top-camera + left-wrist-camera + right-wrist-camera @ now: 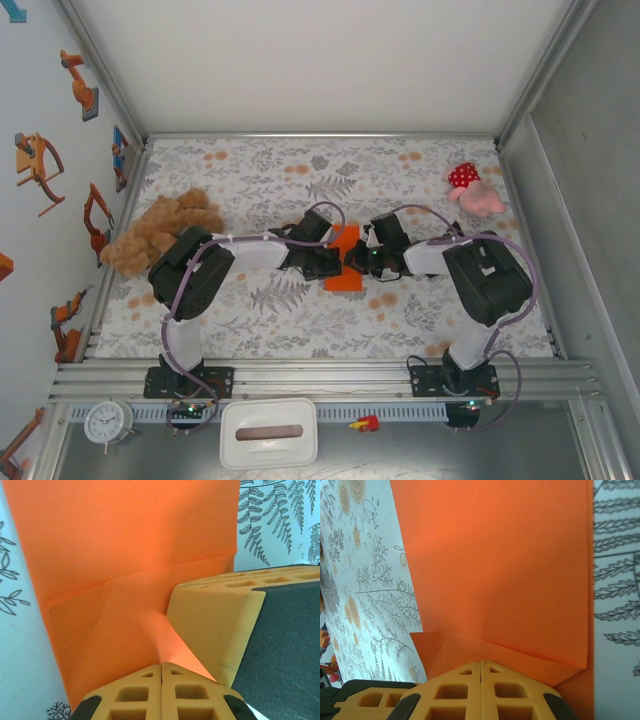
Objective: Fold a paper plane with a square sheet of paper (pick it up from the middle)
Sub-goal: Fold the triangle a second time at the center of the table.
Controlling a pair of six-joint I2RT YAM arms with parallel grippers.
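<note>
The square sheet of paper [345, 281], bright orange, lies folded on the floral cloth at the middle of the table, between my two grippers. My left gripper [333, 264] comes in from the left. In its wrist view it [162, 666] is shut, tips down on the paper [125, 545] just below a diagonal crease. The right gripper's finger [215, 625] stands close beside it. My right gripper [358, 260] comes in from the right. It [481, 663] is shut too, tips on a folded flap at the edge of the paper [495, 555]. The left jaws pinch the paper; nothing shows between the right jaws.
A brown teddy bear [160, 232] lies at the left by the wall. A red-and-pink polka-dot plush [472, 188] lies at the back right. In front of the arm bases stand a white box [268, 432] and a small clock [107, 422]. Walls close in three sides of the table.
</note>
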